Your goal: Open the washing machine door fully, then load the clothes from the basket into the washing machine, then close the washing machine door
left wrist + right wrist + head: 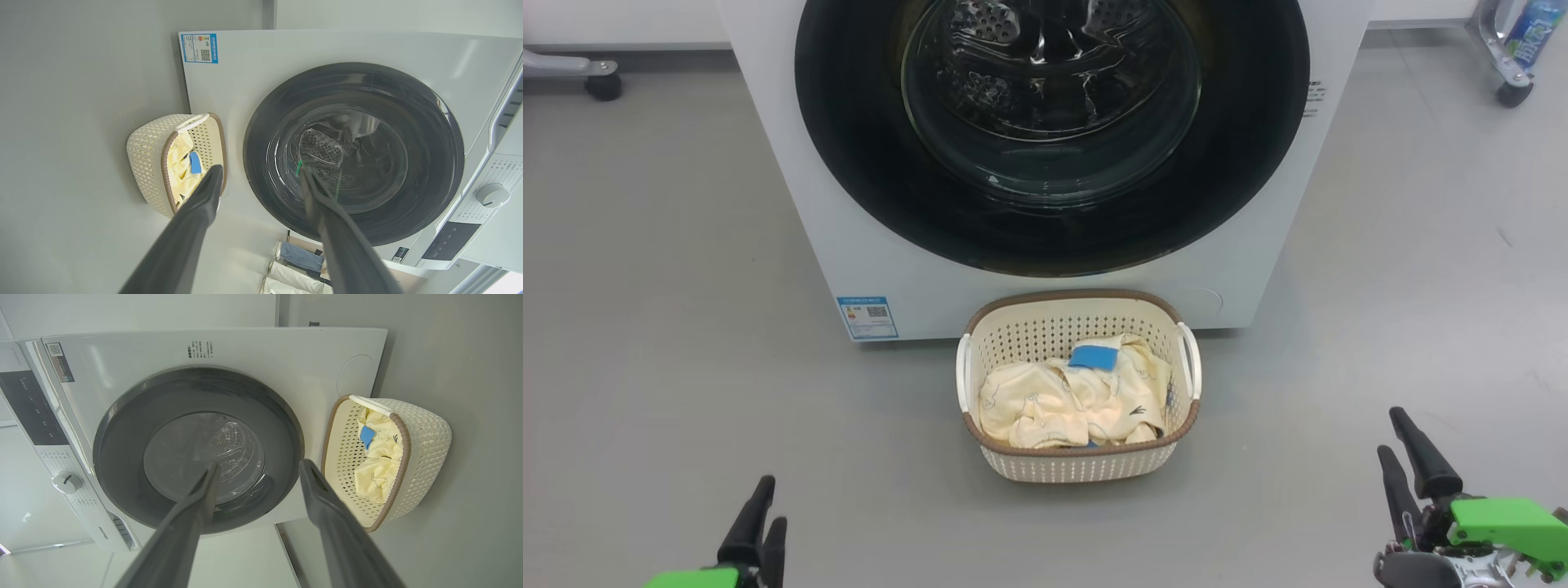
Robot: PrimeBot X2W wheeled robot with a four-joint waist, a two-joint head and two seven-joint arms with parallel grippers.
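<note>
The white washing machine [792, 188] stands straight ahead, and its door [866, 163], a black ring around a glass bowl, sits shut against the front. On the floor right before it is the cream basket [1078, 296] with the pale yellow clothes [1070, 400] and a blue patch inside. My left gripper [770, 502] is low at the near left and my right gripper [1391, 431] low at the near right. Both are well short of the basket, open and empty. The left wrist view shows the gripper [261, 170] with its fingers spread before the door [429, 163]. The right gripper [258, 465] is spread the same way.
Grey floor lies on both sides of the basket. A wheeled base [603, 86] is at the far left. A caster stand [1513, 82] holding a bottle is at the far right. Folded garments [300, 255] lie beside the machine, and its control knob [492, 195] faces front.
</note>
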